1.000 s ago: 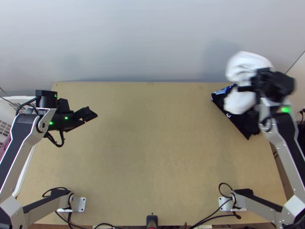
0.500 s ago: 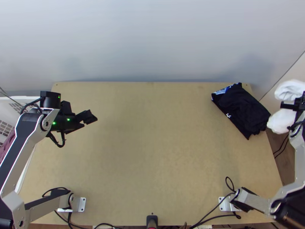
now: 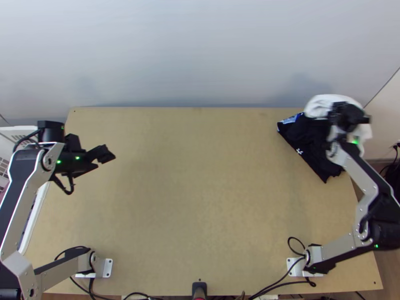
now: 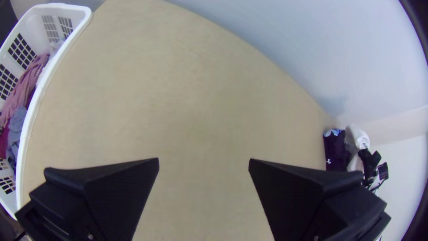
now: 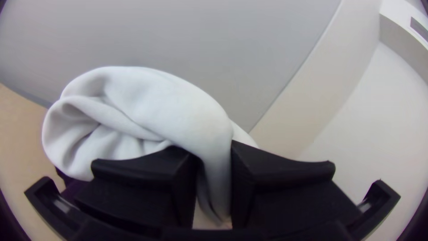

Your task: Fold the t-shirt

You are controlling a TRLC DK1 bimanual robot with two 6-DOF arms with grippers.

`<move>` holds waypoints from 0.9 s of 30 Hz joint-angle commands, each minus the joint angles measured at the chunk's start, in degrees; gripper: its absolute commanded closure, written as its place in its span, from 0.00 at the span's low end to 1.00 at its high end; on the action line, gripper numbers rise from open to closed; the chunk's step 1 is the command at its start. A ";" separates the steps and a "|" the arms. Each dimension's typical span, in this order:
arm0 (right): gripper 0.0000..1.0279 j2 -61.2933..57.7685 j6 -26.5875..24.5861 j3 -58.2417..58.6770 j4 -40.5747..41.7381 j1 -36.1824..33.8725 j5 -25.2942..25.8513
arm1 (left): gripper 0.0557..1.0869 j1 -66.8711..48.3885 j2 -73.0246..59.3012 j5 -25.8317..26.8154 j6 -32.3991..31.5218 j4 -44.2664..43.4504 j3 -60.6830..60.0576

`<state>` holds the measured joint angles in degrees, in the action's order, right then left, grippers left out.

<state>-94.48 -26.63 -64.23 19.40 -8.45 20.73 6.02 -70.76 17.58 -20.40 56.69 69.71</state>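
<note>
While my left gripper (image 4: 203,161) gapes, my right gripper (image 5: 214,154) clamps white cloth (image 5: 165,100) whose sagging folds could drag the black garment (image 3: 307,144).

Arms (image 3: 22,192) mounted on a table (image 3: 200,200) suggest a robotics workspace.

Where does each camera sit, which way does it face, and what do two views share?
Top view: fixed high over the near edge, looking steeply down on the light wooden table; the left arm and right arm show.
Left wrist view: on that wrist, facing across the table; its open black pincer shows.
Right wrist view: on that wrist, facing bunched white cloth in its black pincer.
Top and left wrist views share the white lattice-sided basket.
</note>
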 commanded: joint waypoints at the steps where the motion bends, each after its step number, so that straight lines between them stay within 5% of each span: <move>1: 0.97 -5.02 0.97 1.74 0.38 8.80 4.32 | 0.05 5.14 1.06 0.52 3.09 1.15 -1.51; 7: 0.96 -5.89 2.73 9.56 0.55 5.55 4.41 | 0.05 4.79 0.80 0.79 3.18 0.79 -1.86; 10: 0.36 -2.99 3.17 11.76 -0.06 3.53 4.49 | 0.05 4.44 0.54 0.79 3.26 0.62 -1.77; 12: 0.14 1.58 4.84 12.20 -5.25 3.35 3.97 | 0.05 4.44 0.36 0.79 3.35 0.62 -1.69; 14: 0.06 7.29 8.18 11.23 -13.86 4.14 2.38 | 0.05 4.44 0.36 0.79 3.44 0.62 -1.69; 22: 0.04 23.11 17.67 1.38 -36.54 6.51 -6.84 | 0.05 3.82 0.36 0.79 3.18 0.62 -1.86; 27: 0.04 14.32 24.79 -8.72 -34.87 -2.63 -14.84 | 0.05 3.21 1.59 0.79 2.83 0.62 -3.09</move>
<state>-76.84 -9.50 -62.54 -11.09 -4.58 13.65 9.93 -70.19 18.39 -17.12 57.34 67.70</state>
